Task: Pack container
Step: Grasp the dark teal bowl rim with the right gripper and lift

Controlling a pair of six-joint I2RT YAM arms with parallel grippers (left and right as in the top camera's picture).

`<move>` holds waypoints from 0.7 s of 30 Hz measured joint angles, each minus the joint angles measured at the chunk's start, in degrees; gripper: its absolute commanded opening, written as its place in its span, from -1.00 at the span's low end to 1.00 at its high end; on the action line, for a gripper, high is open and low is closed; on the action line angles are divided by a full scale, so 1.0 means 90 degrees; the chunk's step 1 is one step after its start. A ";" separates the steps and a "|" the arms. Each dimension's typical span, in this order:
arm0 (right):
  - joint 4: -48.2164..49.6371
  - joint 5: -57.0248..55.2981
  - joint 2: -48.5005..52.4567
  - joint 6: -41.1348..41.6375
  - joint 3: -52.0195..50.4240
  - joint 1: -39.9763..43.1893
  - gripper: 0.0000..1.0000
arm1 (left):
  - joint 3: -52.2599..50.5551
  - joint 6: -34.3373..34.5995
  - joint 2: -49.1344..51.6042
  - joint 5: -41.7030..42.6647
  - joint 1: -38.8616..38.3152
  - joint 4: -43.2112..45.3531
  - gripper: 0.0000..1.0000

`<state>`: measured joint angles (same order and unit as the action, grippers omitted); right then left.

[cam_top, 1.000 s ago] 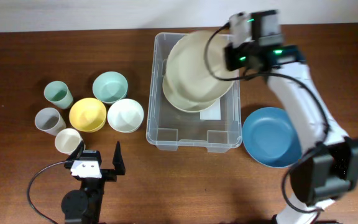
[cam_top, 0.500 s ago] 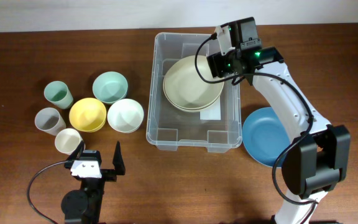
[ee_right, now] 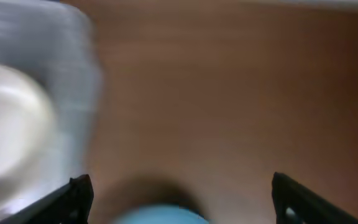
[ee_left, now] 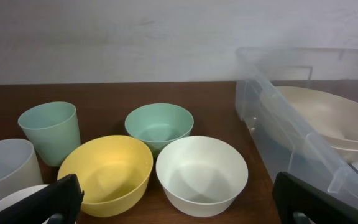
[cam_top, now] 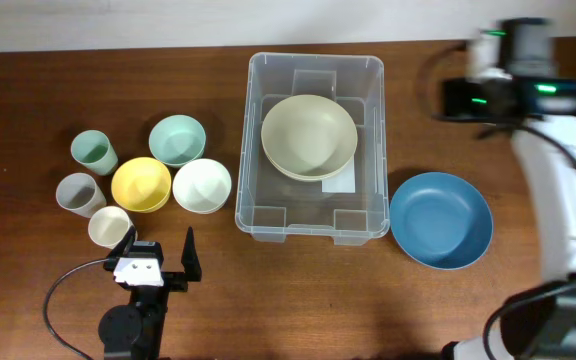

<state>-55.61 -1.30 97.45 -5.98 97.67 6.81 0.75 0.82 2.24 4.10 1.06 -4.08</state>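
Hands both stand released, grasping nothing. The container [cam_top: 313, 60] sits on the desk [cam_top: 28, 90] with cream bowls [cam_top: 309, 135] nested inside it. The right hand [ee_right: 182, 202] hangs off the container's far right corner; the left hand [cam_top: 158, 262] is off its near left corner. A blue dish [cam_top: 440, 220] lies just right of the container. A mint bowl [cam_top: 176, 139], yellow bowl [cam_top: 141, 184], white bowl [cam_top: 201, 186] and three cups [cam_top: 94, 152] cluster to its left.

Looks like a robot lab bench, brown wooden table [cam_top: 28, 90] against a plain pale wall [ee_left: 135, 37], white arm [cam_top: 558, 195] on the right, black cable [cam_top: 50, 295] looping near left, bowls [cam_top: 141, 184] and cups [cam_top: 94, 152] in tidy groups beside a clear container [cam_top: 313, 228]
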 measured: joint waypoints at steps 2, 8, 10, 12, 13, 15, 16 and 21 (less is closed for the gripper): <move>-0.0525 0.0085 0.0005 0.0121 0.0005 0.0571 0.74 | 0.0000 0.0000 0.0000 -0.0002 0.0000 0.0002 0.99; -0.1705 0.0408 0.0721 0.0629 -0.0053 0.1416 0.74 | 0.0000 0.0000 0.0000 0.0000 0.0000 0.0002 0.99; -0.1678 0.0457 0.1018 0.0699 -0.0192 0.1528 0.73 | 0.0000 0.0002 0.0000 0.0000 0.0000 0.0002 0.99; -0.1518 0.0486 0.1302 0.0755 -0.0401 0.1608 0.74 | 0.0000 0.0000 0.0000 -0.0002 0.0000 0.0002 0.99; -0.1406 0.0491 0.1411 0.0775 -0.0491 0.1630 0.70 | 0.0000 0.0000 0.0000 -0.0002 0.0000 0.0002 0.99; -0.1163 0.0503 0.1681 0.0794 -0.0656 0.1664 0.69 | 0.0000 0.0000 0.0000 0.0000 0.0000 0.0002 0.99; -0.1018 0.0512 0.1783 0.0772 -0.0738 0.1664 0.69 | -0.0002 0.0000 0.0000 -0.0002 0.0000 0.0002 0.99; -0.0534 0.0588 0.2174 0.0663 -0.1027 0.1673 0.52 | 0.0000 0.0000 0.0000 0.0000 0.0000 0.0002 0.99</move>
<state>-60.42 3.99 117.01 -0.01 88.42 21.87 0.75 0.82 2.24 4.10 1.06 -4.05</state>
